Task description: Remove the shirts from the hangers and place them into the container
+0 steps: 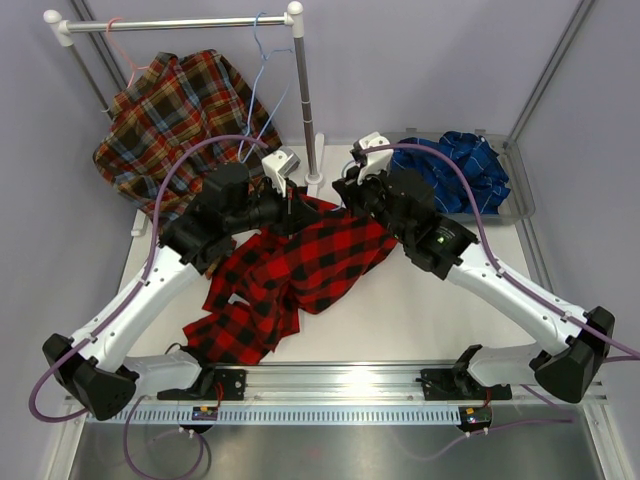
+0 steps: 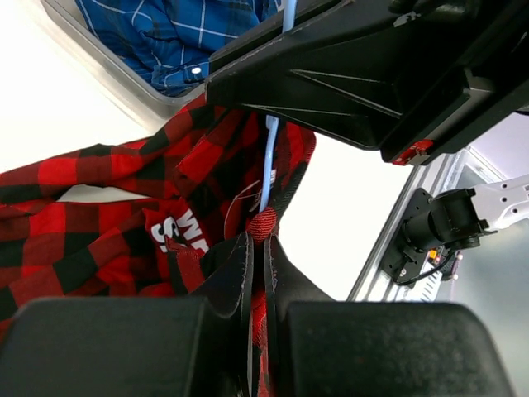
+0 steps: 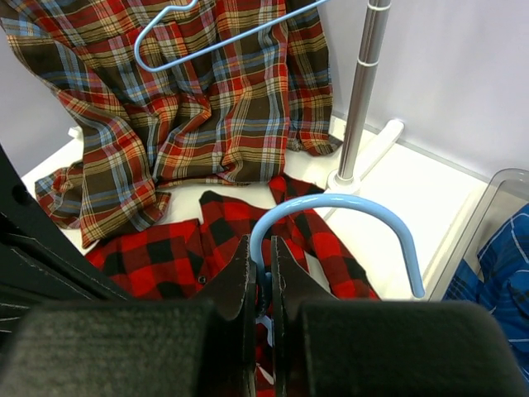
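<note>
The red-and-black shirt [image 1: 290, 270] lies crumpled on the table between my arms. My left gripper [image 1: 293, 205] [image 2: 258, 241] is shut on a fold of its red fabric near the collar. A light blue hanger [image 2: 269, 165] is still inside that shirt. My right gripper [image 1: 347, 193] [image 3: 260, 263] is shut on the hanger's neck, just below its curved hook [image 3: 347, 205]. The brown plaid shirt [image 1: 170, 120] [image 3: 182, 107] hangs from a pink hanger [image 1: 120, 45] on the rack. The blue shirt [image 1: 465, 170] [image 2: 182, 33] lies in the container [image 1: 525, 200] [image 3: 500, 194] at the back right.
The rack's steel pole [image 1: 303, 100] [image 3: 364, 91] stands on its base right behind both grippers. A second light blue hanger [image 1: 262, 80] [image 3: 223, 33] hangs bare on the rack bar. The aluminium rail [image 1: 330, 385] runs along the near table edge.
</note>
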Controlling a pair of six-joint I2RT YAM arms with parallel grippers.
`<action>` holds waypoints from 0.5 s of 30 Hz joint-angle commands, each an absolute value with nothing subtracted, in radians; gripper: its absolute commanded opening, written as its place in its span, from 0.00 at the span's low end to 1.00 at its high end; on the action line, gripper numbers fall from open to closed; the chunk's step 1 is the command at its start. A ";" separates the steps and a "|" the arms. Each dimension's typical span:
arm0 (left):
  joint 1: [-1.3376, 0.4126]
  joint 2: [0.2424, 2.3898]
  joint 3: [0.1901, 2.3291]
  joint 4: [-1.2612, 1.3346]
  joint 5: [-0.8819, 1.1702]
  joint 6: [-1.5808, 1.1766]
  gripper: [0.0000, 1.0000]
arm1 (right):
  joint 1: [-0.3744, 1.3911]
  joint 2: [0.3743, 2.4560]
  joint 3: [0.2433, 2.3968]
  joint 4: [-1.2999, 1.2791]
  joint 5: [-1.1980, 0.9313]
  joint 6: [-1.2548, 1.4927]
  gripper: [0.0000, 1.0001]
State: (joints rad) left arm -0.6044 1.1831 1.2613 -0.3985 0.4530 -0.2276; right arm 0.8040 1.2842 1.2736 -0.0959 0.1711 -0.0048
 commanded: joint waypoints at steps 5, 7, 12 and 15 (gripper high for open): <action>-0.609 1.062 1.258 -0.425 0.313 -0.163 0.00 | 0.811 1.207 1.239 -0.043 0.373 -0.071 0.00; -0.609 1.019 1.221 -0.446 0.272 -0.147 0.00 | 0.811 1.193 1.229 -0.058 0.422 -0.078 0.00; -0.607 0.855 1.141 -0.498 0.152 -0.124 0.00 | 0.808 1.172 1.224 -0.118 0.520 -0.071 0.00; -0.607 0.780 1.097 -0.529 0.109 -0.118 0.00 | 0.808 1.169 1.218 -0.138 0.558 -0.069 0.00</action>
